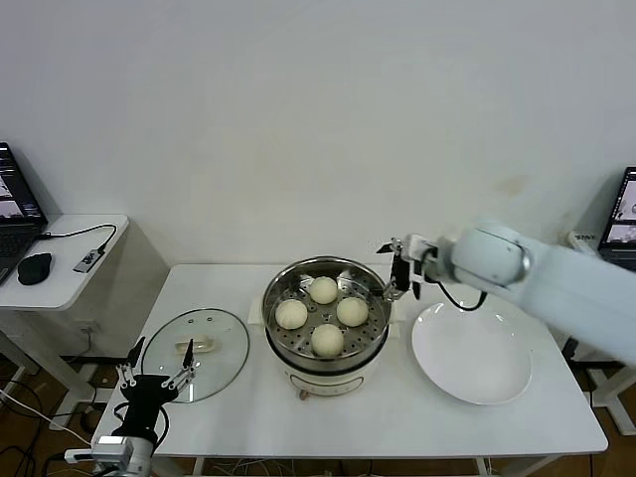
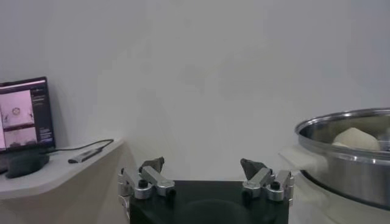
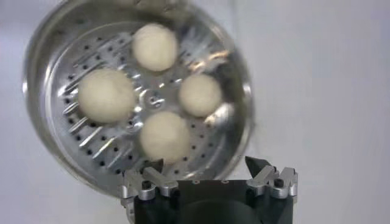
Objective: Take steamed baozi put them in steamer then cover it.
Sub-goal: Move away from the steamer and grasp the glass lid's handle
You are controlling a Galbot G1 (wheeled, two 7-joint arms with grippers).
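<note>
Steel steamer (image 2: 350,155) cut off, one baozi (image 2: 356,139) visible (rest hidden).

The left wrist view cuts off the steamer (image 2: 347,159) at the edge.

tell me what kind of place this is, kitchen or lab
Probably a lab or office test area, not a kitchen: a plain white table against a bare wall, a side desk with laptop and mouse, and the steamer as a prop.
</note>
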